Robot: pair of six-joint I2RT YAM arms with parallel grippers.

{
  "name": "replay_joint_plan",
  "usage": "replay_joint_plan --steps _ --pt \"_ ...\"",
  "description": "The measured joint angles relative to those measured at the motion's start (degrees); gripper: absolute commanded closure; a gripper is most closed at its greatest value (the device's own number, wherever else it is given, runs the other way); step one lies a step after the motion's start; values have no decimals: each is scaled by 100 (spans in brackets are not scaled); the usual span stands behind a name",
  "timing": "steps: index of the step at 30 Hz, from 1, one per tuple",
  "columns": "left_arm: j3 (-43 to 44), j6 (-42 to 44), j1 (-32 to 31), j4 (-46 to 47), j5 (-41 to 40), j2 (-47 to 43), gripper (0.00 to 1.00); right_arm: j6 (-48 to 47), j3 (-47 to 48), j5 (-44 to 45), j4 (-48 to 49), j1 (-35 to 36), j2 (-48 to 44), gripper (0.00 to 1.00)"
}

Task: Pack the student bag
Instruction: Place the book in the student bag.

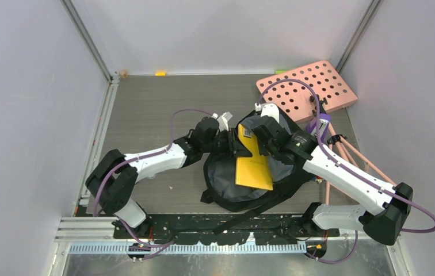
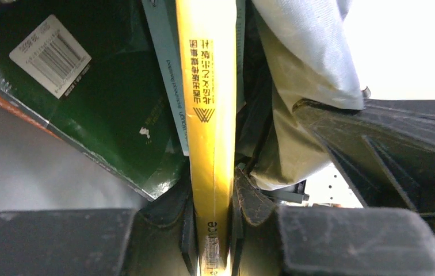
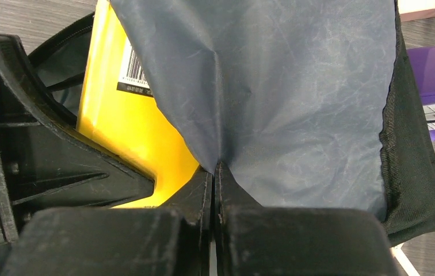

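Overhead, a dark grey wood-grain table (image 1: 146, 109) fills a booth with pale lavender walls on three sides and metal posts in the far corners; a black perforated plate and a metal rail run along the 6 o'clock edge, where both arm bases sit. A pink board (image 1: 310, 86) with round holes lies tilted at 2 o'clock, a purple item (image 1: 323, 122) is just beside its near corner, and thin pink rods (image 1: 356, 158) slant away behind the right arm. A small yellow piece (image 1: 160, 73) rests against the far wall at 11 o'clock. The bag (image 1: 226, 187) lies near the table's middle, a little toward 5 o'clock, mouth open and grey lining showing, with a strap trailing to 6 o'clock. A yellow book (image 1: 254, 169) stands partly in the opening. The left gripper (image 1: 233, 144) meets the book from 9 o'clock and the right gripper (image 1: 256, 137) comes in from 3 o'clock. Only the left wrist view shows the left gripper (image 2: 212, 195) pinching the yellow book (image 2: 209, 103) by its spine, which carries printed characters, and a dark green book (image 2: 106, 109) with a barcode label just beside it at 10 o'clock. Only the right wrist view shows the right gripper (image 3: 215, 178) pressed together on a fold of the bag (image 3: 296, 98) lining, the yellow cover and its barcode at 10 o'clock behind it, and the purple item (image 3: 434, 75) at 3 o'clock.
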Motion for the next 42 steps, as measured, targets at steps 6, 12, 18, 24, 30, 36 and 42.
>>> replay_joint_plan --steps 6,12,18,24,30,36,42 --pt "278 413 37 -496 -96 -13 100 0 0 2 33 -4 -13 99" --pt "293 820 160 -811 -232 -251 100 0 0 -9 122 -4 -13 100" --pt "345 1067 256 -946 -223 -264 100 22 -50 -55 216 -4 -13 100" --pt "345 684 264 -586 -120 -168 100 44 -55 -37 249 -7 -13 100" --pt "144 -455 192 828 20 398 100 175 -90 -33 361 -26 -13 99" --pt "-33 -1005 -4 1668 -188 684 100 291 -146 -96 409 -24 -13 100" --pt "-118 -992 -160 2111 -505 960 100 352 -195 -57 461 -24 -13 100"
